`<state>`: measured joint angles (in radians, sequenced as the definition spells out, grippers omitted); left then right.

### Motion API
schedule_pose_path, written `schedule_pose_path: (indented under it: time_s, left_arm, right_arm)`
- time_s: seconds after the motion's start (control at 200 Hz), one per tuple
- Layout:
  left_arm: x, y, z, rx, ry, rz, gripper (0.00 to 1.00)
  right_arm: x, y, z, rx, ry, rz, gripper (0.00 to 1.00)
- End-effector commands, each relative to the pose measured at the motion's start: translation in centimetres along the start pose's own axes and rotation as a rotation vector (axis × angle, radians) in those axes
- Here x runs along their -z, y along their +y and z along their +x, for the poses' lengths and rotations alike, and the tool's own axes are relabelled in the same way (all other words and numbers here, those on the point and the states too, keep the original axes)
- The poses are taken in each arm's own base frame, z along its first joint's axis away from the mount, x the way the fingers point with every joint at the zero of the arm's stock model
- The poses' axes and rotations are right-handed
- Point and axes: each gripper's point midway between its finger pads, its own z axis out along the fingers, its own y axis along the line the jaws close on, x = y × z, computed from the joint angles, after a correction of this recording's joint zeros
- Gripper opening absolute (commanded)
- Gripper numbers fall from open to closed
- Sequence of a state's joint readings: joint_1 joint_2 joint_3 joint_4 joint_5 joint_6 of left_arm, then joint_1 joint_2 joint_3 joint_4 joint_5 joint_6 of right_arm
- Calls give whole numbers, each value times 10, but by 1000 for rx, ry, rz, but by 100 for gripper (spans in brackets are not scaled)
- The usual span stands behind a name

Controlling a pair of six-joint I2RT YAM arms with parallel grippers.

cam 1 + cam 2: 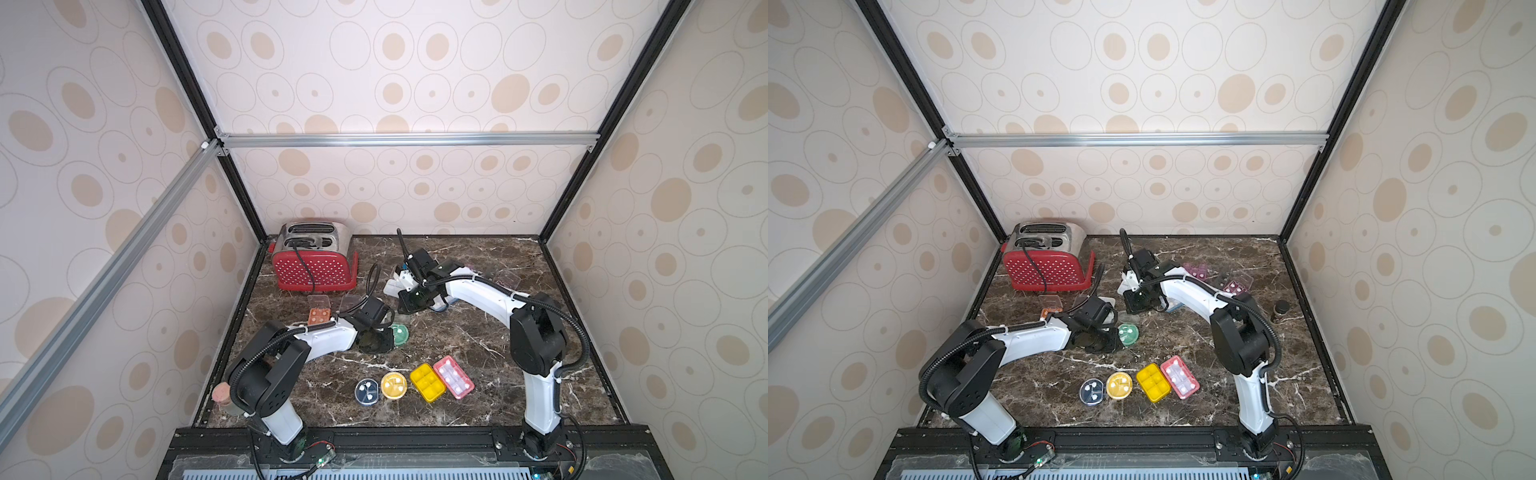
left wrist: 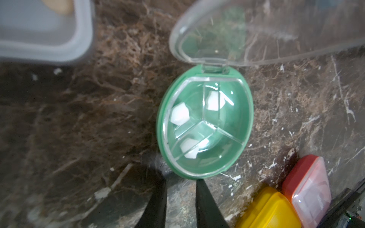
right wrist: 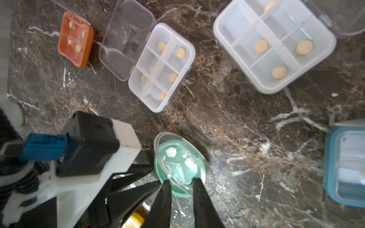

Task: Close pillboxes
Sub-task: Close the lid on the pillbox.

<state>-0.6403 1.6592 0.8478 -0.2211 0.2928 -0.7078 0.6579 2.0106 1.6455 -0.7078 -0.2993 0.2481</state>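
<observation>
We see the green round pillbox on the marble table, clear lid flipped open. Left gripper sits right at its rim and right gripper is nearby. Both jaws are narrow, holding nothing.

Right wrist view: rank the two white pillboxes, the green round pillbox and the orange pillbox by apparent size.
Largest: white pillbox farther from the orange pillbox.
Then white pillbox beside the orange pillbox.
Then green round pillbox.
Smallest: orange pillbox.
Nearness may inflate the green one.
</observation>
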Motion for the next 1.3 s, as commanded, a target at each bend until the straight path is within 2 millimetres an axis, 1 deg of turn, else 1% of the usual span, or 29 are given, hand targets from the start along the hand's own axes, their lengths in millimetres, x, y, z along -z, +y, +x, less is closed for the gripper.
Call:
schedule_pose_path:
  time_s: [0.0, 0.1, 0.17, 0.476, 0.671, 0.781, 0.837, 0.937, 0.992, 1.032, 1.097, 1.147, 1.202, 1.292]
  left_arm:
    - [-2, -3, -7, 10, -4, 1, 26]
    - [-3, -5, -8, 12, -9, 11, 25]
    - [-3, -6, -9, 16, -11, 15, 25]
    - [-1, -6, -11, 21, -27, 14, 25]
    - [-1, -3, -7, 28, -26, 11, 25]
    - [3, 1, -2, 38, -27, 8, 25]
    - [6, 2, 0, 41, -31, 12, 26]
    - [14, 5, 6, 44, -39, 7, 28]
    - [19, 8, 6, 34, -45, -10, 31]
    - [23, 9, 4, 25, -52, -22, 36]
    - [29, 7, -1, 15, -62, -21, 51]
    - [33, 4, -7, 10, -67, -2, 60]
    - [36, 0, -12, 6, -65, 13, 64]
    - [38, -5, -23, 15, -68, 40, 67]
  right_arm:
    - [-4, 5, 9, 21, 20, 2, 19]
    - [-4, 7, 9, 31, 17, 3, 15]
    - [-5, 8, 11, 40, 23, 3, 15]
    - [-8, 14, 26, 54, 54, -13, 15]
    - [-11, 21, 39, 78, 88, -23, 16]
    - [-7, 26, 41, 70, 85, -43, 17]
    - [-3, 25, 40, 56, 71, -28, 18]
    - [-2, 11, 38, 17, 53, 45, 22]
    - [-4, 5, 37, -4, 50, 71, 26]
    - [-6, 3, 35, -18, 48, 80, 29]
    - [-9, 1, 32, -37, 45, 83, 37]
    - [-12, -1, 29, -47, 45, 82, 42]
    - [-14, -3, 28, -58, 60, 86, 46]
    - [-17, -7, 24, -73, 65, 79, 52]
